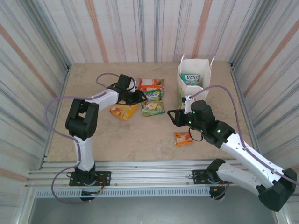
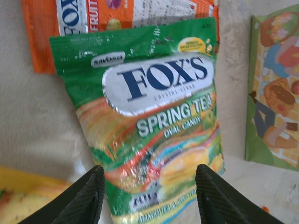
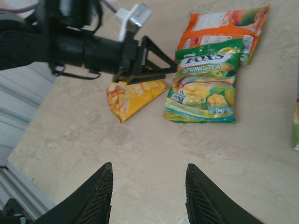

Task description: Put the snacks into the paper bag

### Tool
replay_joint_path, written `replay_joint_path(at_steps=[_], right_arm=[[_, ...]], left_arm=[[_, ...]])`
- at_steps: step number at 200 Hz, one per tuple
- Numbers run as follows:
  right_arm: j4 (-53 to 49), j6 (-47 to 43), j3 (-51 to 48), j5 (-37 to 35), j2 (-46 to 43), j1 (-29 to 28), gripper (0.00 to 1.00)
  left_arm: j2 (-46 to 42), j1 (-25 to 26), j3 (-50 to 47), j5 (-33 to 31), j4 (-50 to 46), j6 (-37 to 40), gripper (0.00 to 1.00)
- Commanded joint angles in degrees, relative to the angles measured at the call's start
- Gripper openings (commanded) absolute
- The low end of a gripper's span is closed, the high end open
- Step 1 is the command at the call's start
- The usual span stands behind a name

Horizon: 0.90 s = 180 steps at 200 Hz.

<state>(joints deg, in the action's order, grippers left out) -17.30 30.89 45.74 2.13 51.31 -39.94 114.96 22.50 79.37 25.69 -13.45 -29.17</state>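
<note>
The white paper bag point(image 1: 194, 77) stands at the back right with a teal snack packet point(image 1: 190, 78) in its mouth. On the table lie an orange packet point(image 1: 150, 85), a green Spring Tea packet point(image 1: 153, 104), a yellow packet point(image 1: 123, 111) and a small orange packet point(image 1: 183, 137). My left gripper point(image 2: 149, 189) is open, one finger on each side of the green packet point(image 2: 154, 121), just above it. My right gripper point(image 3: 148, 186) is open over bare table, with the green packet point(image 3: 205, 88) and the yellow packet point(image 3: 133, 95) ahead of it.
Striped walls close in the table point(image 1: 93, 140) on three sides. A metal rail point(image 1: 149, 170) runs along the near edge. The left arm's gripper point(image 3: 159, 63) reaches across the right wrist view. The bag's printed side point(image 2: 275, 93) stands close on the right of the green packet.
</note>
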Motion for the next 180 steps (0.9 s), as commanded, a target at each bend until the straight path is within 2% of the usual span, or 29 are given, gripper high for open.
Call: replay_joint_path(at_steps=[1,77,115,131,161,180], right_arm=[[2.63,1.52,-0.13,-2.78,-0.3,-1.29,0.44],[2.67,0.82,-0.67,-3.9,-0.75,-1.68,0.45],[3.14,0.69,-0.67,-4.29,0.01,-1.67,0.44],[3.17,0.42,-0.59,-4.29,0.01,-1.68,0.44],[2.82,0.11,-0.64,-5.24,-1.06,-1.67,0.44],[2.64,-0.12,-1.06,-5.86,-2.03,-1.58,0.43]], left_arm=[[3.36,0.0,4.22,0.05,-3.14,1.92,0.55],[8.82,0.34,6.14,-2.53,-4.52,3.38,0.55],[11.65,1.13,7.71,-1.11,-4.4,3.32,0.54],[12.73,1.62,8.7,-0.29,-4.27,3.33,0.47],[12.22,2.09,9.44,0.06,-4.05,3.61,0.23],[10.41,2.3,9.04,-0.25,-3.95,4.8,0.13]])
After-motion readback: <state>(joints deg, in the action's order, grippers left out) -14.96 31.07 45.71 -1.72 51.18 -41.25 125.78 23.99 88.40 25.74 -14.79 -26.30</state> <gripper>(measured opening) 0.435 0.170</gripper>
